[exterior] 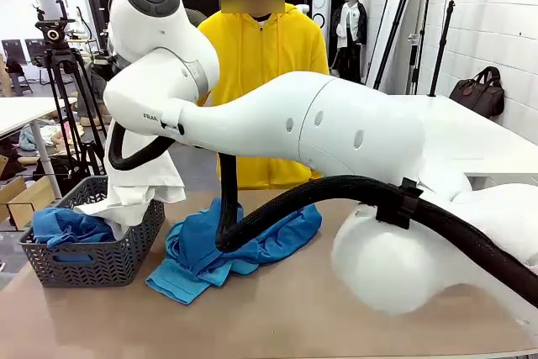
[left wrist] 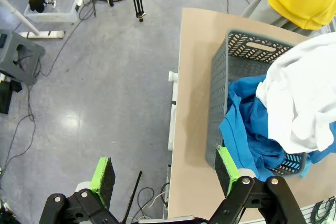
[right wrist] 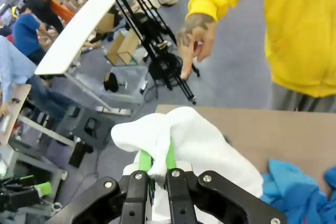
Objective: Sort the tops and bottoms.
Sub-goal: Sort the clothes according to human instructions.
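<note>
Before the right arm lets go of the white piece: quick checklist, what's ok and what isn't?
1. Right gripper grip on the white garment: ok, jaws shut on a fold.
2. White garment over the grey basket: ok, it hangs above it, lower edge at the rim.
3. Basket holds the matching kind: cannot tell; a blue garment lies bunched up in it.
4. Left gripper out of the way: ok, open, empty, up beside the basket's end.
5. Person's hand away from the basket: ok, raised beyond the table's far edge.
6. Sorting finished: not ok, a turquoise garment lies loose on the table beside the basket.
</note>
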`<state>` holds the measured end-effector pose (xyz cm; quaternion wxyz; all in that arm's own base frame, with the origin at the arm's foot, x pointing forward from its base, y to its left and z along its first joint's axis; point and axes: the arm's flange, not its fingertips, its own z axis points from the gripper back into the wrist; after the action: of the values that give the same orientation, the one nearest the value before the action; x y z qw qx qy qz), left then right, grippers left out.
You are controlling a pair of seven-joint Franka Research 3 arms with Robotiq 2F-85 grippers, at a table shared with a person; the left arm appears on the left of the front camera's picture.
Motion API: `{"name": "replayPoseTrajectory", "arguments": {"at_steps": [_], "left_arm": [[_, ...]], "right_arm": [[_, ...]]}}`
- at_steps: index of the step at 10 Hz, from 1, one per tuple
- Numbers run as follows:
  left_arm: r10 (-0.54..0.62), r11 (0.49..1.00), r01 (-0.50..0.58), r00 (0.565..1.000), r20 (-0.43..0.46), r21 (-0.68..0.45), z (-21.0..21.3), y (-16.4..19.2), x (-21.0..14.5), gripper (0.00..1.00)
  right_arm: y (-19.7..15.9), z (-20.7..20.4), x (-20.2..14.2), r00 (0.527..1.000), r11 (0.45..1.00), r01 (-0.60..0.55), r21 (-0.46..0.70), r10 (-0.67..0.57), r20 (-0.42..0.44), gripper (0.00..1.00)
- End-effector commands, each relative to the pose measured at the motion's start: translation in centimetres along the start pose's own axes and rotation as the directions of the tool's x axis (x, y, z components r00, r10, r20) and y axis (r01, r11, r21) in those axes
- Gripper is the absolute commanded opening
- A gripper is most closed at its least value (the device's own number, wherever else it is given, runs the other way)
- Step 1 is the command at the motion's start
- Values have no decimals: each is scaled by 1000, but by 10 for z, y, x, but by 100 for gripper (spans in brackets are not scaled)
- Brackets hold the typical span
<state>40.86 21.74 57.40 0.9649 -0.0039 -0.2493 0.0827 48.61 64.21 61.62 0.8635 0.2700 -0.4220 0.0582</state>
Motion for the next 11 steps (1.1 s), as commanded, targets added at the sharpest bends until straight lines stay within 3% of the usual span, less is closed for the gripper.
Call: {"name": "replayPoseTrajectory", "arguments": {"at_steps": [1,2,4,6,7,11], "left_arm": [[3,1000,-3,1000,-1,9,1,1,-1,100],[3,1000,-3,1000,-1,9,1,1,-1,100],[3,1000,-3,1000,-1,9,1,1,-1,100],[3,1000,-3,1000,-1,9,1,1,-1,100],[3,1000,-3,1000,-1,9,1,1,-1,100],[3,1000,-3,1000,-1,9,1,1,-1,100]], "right_arm": [[147,-106,120,999,996,38,75,-36,-29,0],[162,-114,120,996,988,82,132,-77,-39,0],[200,-141,100,968,944,192,269,-138,-208,0],[211,-178,70,938,960,164,225,-81,-337,0],[41,10,-33,973,953,185,240,-143,-180,0],[41,10,-33,973,953,185,240,-143,-180,0]]}}
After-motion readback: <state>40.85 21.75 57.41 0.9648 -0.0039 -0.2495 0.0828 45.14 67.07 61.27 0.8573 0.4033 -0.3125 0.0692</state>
